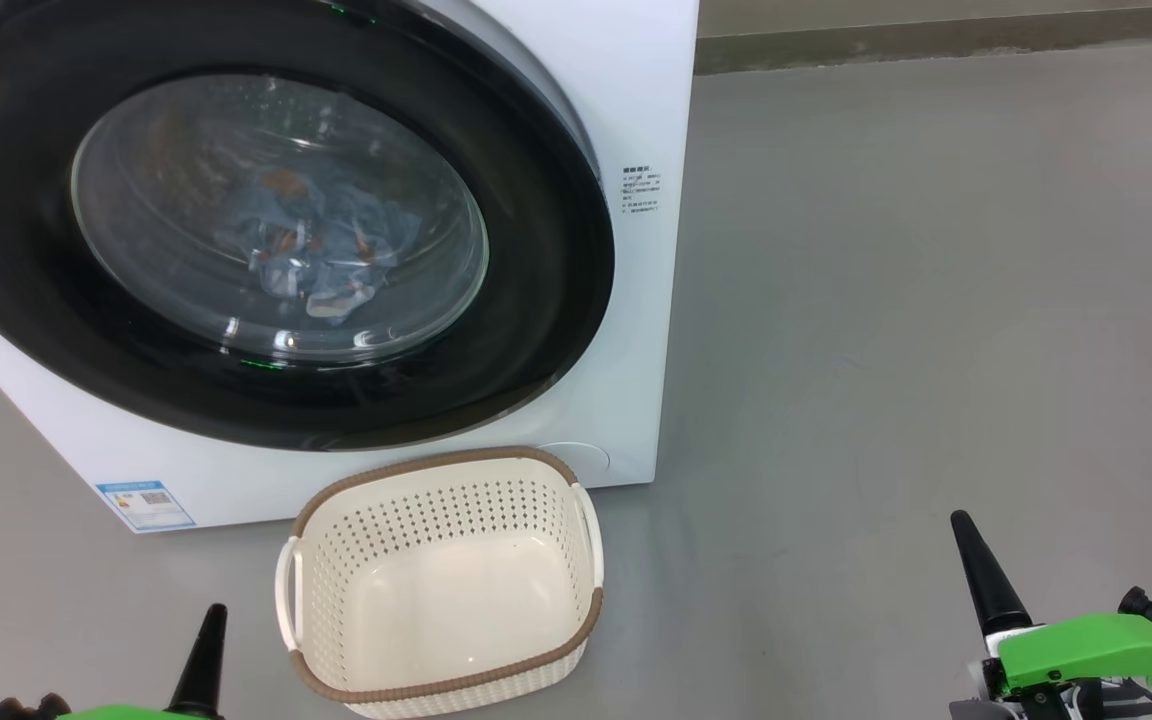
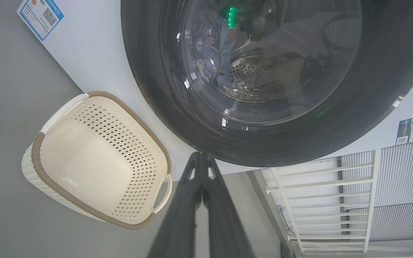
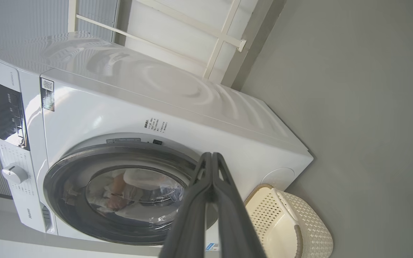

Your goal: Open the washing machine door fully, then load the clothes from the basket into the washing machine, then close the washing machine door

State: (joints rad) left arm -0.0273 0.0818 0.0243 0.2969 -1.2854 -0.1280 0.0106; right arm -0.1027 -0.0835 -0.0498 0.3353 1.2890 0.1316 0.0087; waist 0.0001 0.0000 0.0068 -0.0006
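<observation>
Now, washing machine door [image 1: 236, 160]: shut against the washing machine [image 1: 636, 120].
Clothes [image 1: 326, 260]: inside it, behind the glass.
Basket [image 1: 436, 520]: just before the machine.
Left gripper [image 2: 202, 157]: fingers clenched.
Right gripper [image 3: 212, 157]: fingers clenched.

A big white washing machine [image 1: 636, 100] is seen in the upper left of the frame. Its round door [image 1: 536, 300] is shut. Blue clothes [image 1: 316, 240] with orange spots are seen behind the clear glass. A small blue label [image 1: 146, 505] is stuck low on the machine's front. A cream basket [image 1: 436, 530] with a brown rim is set on the grey floor [image 1: 936, 300] at the bottom middle, just beside the machine. The left gripper [image 1: 206, 650] is seen at the lower left, the right gripper [image 1: 981, 580] at the lower right.
</observation>
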